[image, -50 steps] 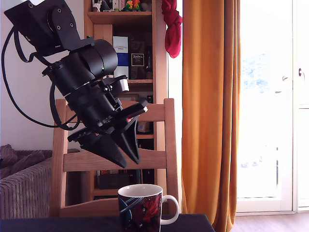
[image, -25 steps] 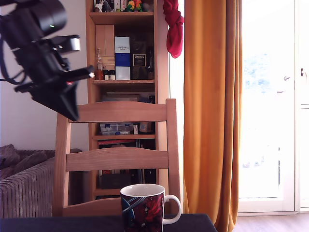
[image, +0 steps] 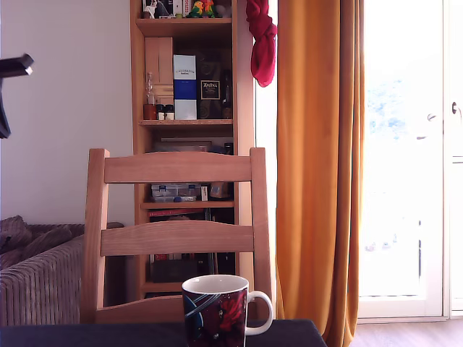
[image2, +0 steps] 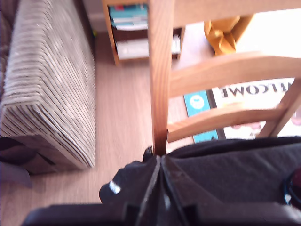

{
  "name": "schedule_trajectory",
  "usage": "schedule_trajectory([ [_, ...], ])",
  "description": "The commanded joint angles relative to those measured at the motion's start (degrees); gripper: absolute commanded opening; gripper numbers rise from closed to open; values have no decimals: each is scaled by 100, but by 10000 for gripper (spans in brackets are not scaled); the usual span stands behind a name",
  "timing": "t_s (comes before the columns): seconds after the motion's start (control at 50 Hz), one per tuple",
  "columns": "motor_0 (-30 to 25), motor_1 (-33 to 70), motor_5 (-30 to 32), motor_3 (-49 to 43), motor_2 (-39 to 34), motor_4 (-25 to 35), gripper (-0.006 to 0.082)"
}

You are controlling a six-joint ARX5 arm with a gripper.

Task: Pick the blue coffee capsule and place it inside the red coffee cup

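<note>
The red coffee cup [image: 215, 312], printed in red and dark navy with a white rim and handle, stands on the dark table [image: 108, 335] at the bottom of the exterior view. Only a sliver of the cup [image2: 295, 186] shows at the edge of the wrist view. The blue coffee capsule is not visible in either view. My gripper [image2: 158, 158] shows in the wrist view with its two black fingers pressed together, nothing seen between them, hanging over the table's edge by the chair post. In the exterior view only a black piece of the arm [image: 14, 65] remains at the left edge.
A wooden chair [image: 177, 168] stands right behind the table, and its post [image2: 161, 70] is close in front of the fingers. A grey striped sofa [image: 36, 282] lies at the exterior view's left. A bookshelf [image: 184, 79] and orange curtain [image: 318, 159] stand behind.
The arm has swung up and to the exterior view's left, from above the cup to almost out of frame. The cup has stayed where it was.
</note>
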Motion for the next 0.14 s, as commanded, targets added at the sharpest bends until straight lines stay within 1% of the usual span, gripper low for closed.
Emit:
schedule_trajectory([
  [0.0,20,-251,-79,210,-299,-50,-12],
  [0.12,17,-627,-140,476,-634,-138,-12],
])
